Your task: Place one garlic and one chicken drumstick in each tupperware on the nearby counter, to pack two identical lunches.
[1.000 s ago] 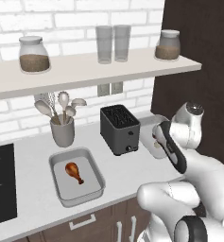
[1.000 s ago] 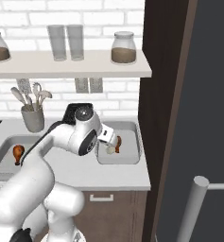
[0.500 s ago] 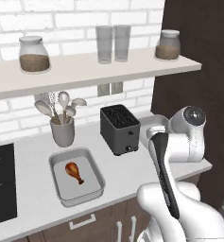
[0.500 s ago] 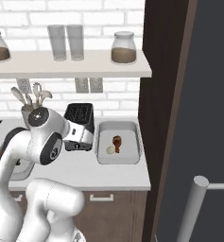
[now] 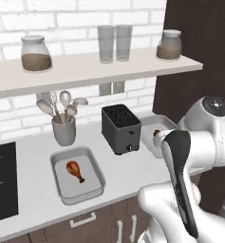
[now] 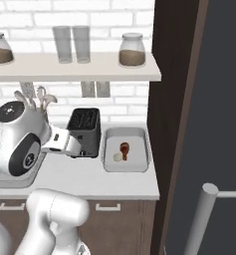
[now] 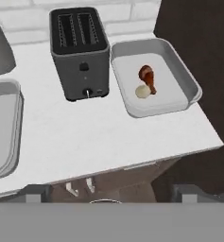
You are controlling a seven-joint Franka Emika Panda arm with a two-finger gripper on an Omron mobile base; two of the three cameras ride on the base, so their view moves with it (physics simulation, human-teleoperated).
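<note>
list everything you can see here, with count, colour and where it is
tupperware: 2, pale grey, on the counter; one left of the toaster, one right of it
chicken drumstick: 2, reddish-brown, one in the left tray, one in the right tray
garlic: 1, off-white, in the right tray beside its drumstick
toaster: 1, black, between the trays
utensil holder: 1, grey, with spoons, behind the left tray
jars: 2, glass with brown contents, at the shelf's ends
glasses: 2, clear, mid-shelf
shelf: 1, pale, on the brick wall
cooktop: 1, black, far left
end effector: 1, dark tips, open, empty
</note>
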